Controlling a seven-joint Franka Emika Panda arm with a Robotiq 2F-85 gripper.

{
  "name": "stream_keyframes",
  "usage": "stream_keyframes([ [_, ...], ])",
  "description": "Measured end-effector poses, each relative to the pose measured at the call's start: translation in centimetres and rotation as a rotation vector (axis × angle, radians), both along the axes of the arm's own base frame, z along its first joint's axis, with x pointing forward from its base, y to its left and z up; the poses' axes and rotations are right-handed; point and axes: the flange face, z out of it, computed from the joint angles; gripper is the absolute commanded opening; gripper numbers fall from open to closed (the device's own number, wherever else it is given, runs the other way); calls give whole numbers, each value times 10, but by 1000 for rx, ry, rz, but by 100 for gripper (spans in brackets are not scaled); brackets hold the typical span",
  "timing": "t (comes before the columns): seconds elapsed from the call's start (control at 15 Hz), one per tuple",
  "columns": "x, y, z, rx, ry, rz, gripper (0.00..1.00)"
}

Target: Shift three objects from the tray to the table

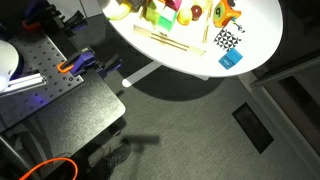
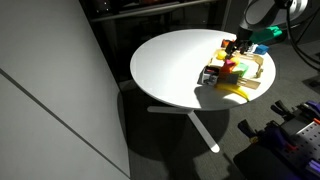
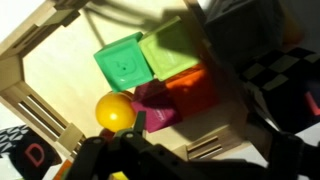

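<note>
Inside the tray, the wrist view showed 5 small pieces packed together. A green cube lay beside a paler green block. A yellow ball, a pink piece and an orange-red piece pressed against them. The tray itself sat on the round white table, near its edge. Over the tray hung the gripper, jaws spread wide and holding nothing. Just outside the tray's rim lay a black-and-white checkered piece, with a blue cube just beyond it.
</note>
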Motion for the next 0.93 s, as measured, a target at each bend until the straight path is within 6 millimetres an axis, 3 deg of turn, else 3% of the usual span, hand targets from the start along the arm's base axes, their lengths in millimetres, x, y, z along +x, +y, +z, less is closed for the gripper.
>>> stream_keyframes([
  [0.53,6,-62,4,-62,-17,-191,100],
  [0.93,25,-87,-12,-78,45,-277,100],
])
